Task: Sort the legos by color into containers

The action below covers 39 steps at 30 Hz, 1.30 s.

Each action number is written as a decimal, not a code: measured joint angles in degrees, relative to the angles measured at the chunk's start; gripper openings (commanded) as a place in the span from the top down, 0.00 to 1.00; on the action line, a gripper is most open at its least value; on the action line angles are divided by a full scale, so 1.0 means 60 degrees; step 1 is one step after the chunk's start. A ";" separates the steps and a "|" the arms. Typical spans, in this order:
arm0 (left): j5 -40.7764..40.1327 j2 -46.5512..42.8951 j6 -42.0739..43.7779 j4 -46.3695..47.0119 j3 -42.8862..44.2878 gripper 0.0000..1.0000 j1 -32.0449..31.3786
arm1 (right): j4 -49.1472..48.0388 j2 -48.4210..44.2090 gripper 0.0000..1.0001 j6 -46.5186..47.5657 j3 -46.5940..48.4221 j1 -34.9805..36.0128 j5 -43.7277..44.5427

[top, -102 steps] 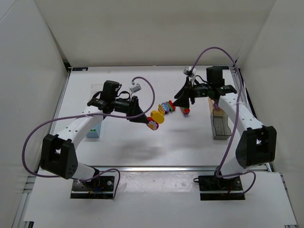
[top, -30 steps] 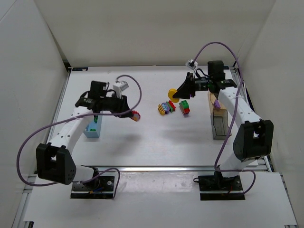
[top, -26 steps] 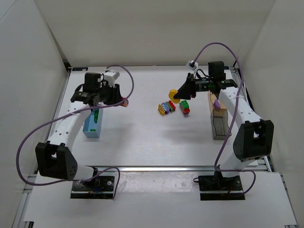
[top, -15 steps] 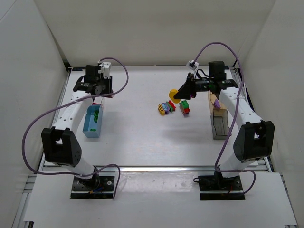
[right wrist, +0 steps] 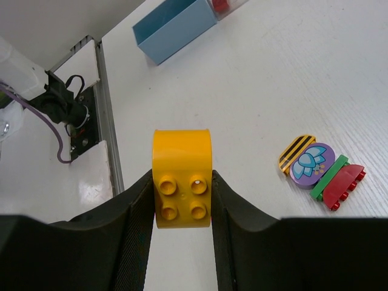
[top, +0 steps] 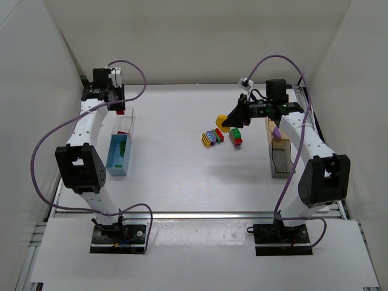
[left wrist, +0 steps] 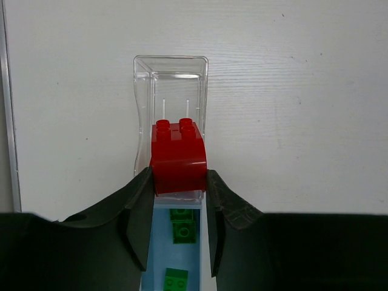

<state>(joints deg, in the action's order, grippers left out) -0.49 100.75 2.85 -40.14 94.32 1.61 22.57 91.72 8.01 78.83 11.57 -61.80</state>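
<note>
Red lego (left wrist: 177,159) clamped in left gripper (left wrist: 179,177) over clear box (left wrist: 140,91) lower edge; yellow lego (right wrist: 181,179) clamped in right gripper (right wrist: 182,177), well above table (right wrist: 273,91).

Visible are a red lego (left wrist: 178,159), a yellow lego (right wrist: 181,177), a black-striped lego (right wrist: 290,156) and a light blue container (right wrist: 174,28).
</note>
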 measured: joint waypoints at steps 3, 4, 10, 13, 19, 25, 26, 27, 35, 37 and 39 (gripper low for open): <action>0.0004 0.0404 0.0160 -0.0113 0.0375 0.90 0.0015 | -0.0025 0.0000 1.00 -0.0007 0.0000 0.0000 0.0000; 0.0007 0.0583 0.0208 -0.0171 0.0510 0.89 0.0018 | -0.0025 0.0000 1.00 -0.0011 0.0000 0.0000 0.0000; 0.0117 0.1730 0.0353 -0.0590 0.1282 0.81 0.0091 | -0.0033 0.0000 1.00 -0.0011 0.0000 0.0000 0.0011; 0.0149 0.2157 0.0379 -0.0685 0.1490 0.80 0.0149 | -0.0029 0.0000 1.00 -0.0007 0.0000 0.0000 0.0025; 0.0157 0.2849 0.0455 -0.0962 0.2200 0.74 0.0197 | -0.0029 0.0000 1.00 0.0000 0.0000 0.0000 0.0029; 0.0237 0.3464 0.0634 -0.1155 0.2820 0.32 0.0208 | -0.0018 0.0036 1.00 0.0055 0.0000 0.0000 0.0033; 0.0266 0.3483 0.0652 -0.1206 0.2823 0.31 0.0208 | -0.0018 0.0058 1.00 0.0062 0.0000 0.0000 0.0033; 0.0321 0.3483 0.0648 -0.1297 0.2823 0.30 0.0208 | -0.0011 0.0080 1.00 0.0066 0.0000 0.0000 0.0033; 0.0936 0.3413 0.0623 -0.1311 0.2758 0.28 0.0240 | -0.0015 0.0226 1.00 0.0007 0.0000 -0.0047 0.0058; 0.1260 0.3078 0.0579 -0.1005 0.2266 0.27 0.0251 | -0.0098 0.0233 1.00 -0.0138 0.0000 -0.0149 0.0069; 0.1679 0.2528 0.0517 -0.0816 0.1690 0.27 0.0251 | -0.0262 0.0233 1.00 -0.0331 0.0000 -0.0324 0.0076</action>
<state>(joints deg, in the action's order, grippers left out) 9.58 115.92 5.96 -45.04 104.47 3.11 20.99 93.12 6.02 78.83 9.63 -61.34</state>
